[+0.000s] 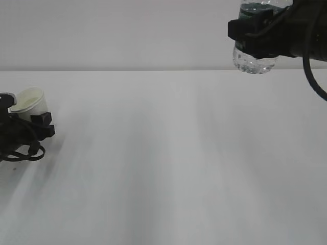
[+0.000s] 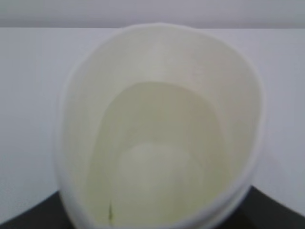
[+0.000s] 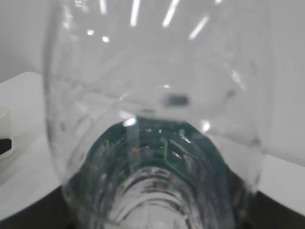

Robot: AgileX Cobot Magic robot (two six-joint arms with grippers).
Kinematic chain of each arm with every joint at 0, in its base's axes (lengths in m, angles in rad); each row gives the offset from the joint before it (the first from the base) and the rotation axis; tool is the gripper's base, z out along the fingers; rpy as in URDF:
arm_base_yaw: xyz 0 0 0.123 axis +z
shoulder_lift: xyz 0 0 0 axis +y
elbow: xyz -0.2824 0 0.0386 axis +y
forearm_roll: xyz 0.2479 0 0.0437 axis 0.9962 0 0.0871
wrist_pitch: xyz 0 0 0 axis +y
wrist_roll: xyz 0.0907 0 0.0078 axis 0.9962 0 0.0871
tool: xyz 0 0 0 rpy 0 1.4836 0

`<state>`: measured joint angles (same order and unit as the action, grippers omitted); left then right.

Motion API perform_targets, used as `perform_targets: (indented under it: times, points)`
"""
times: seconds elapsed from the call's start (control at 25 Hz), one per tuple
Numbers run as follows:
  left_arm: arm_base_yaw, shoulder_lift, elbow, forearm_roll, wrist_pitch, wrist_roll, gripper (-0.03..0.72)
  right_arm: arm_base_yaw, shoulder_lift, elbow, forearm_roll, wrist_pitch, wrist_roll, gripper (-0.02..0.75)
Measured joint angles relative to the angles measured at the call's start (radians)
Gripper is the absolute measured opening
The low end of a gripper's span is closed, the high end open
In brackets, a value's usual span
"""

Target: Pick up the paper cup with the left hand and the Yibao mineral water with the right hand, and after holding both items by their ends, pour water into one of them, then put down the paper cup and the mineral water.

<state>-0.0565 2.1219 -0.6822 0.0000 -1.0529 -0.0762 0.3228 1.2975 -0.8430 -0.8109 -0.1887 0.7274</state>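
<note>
The paper cup (image 1: pixel 29 101) is at the far left, white with a cream inside, tilted with its mouth up and to the left. My left gripper (image 1: pixel 36 122) is shut on its lower part, low over the table. In the left wrist view the cup (image 2: pixel 162 129) fills the frame, and only dark bits of the gripper show at the bottom corners. My right gripper (image 1: pixel 255 33) is shut on the Yibao mineral water (image 1: pixel 254 60) high at the top right, with the clear base hanging below the jaws. In the right wrist view the bottle (image 3: pixel 157 119) fills the frame, green label visible.
The white table (image 1: pixel 168 163) stretches between the two arms with nothing standing on it. A plain light wall is behind it. Black cables (image 1: pixel 314 81) loop below the left gripper (image 1: pixel 23 152) and hang from the right arm.
</note>
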Motion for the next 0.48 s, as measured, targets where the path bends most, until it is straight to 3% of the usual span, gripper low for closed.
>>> perform_targets:
  times: [0.48]
  points:
    - [0.000,0.057,0.000,0.000,-0.044,0.000,0.400,0.000,0.000,0.000,0.000,0.000,0.000,0.408]
